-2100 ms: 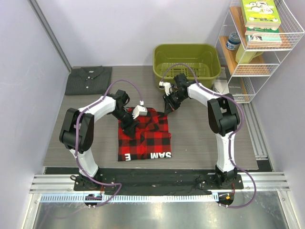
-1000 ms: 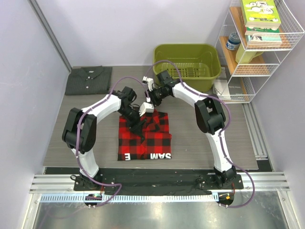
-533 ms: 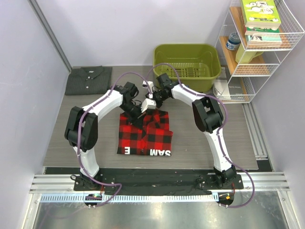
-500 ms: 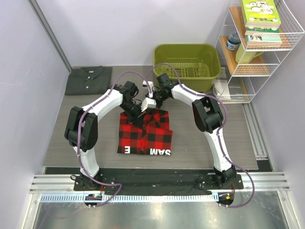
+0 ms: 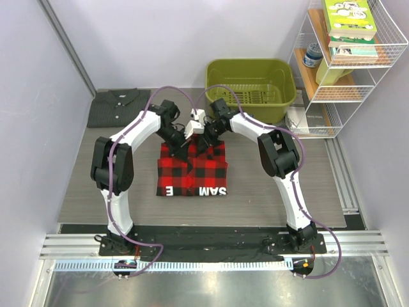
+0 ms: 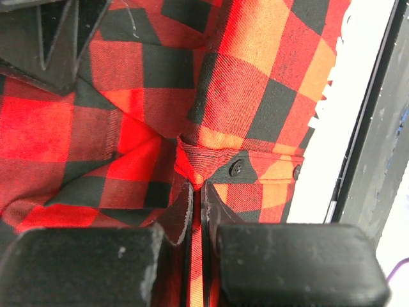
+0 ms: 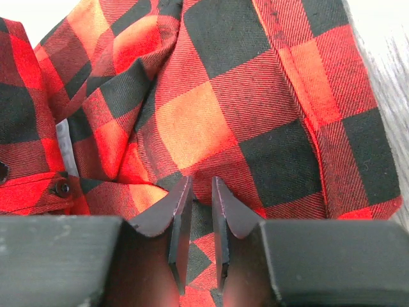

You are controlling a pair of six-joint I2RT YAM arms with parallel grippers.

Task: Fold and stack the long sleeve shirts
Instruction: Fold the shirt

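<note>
item: plaid shirt (image 5: 193, 176) | left gripper (image 6: 197, 190) pinching its fold | right gripper (image 7: 200, 192) opening over cloth | lift both evenly, carry toward grey shirt (image 5: 118, 107) at 10 o'clock

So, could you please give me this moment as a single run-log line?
left jaws: shut on plaid shirt | right jaws: opening over plaid shirt | grey shirt: folded, far left, apart | stack: not done
</note>
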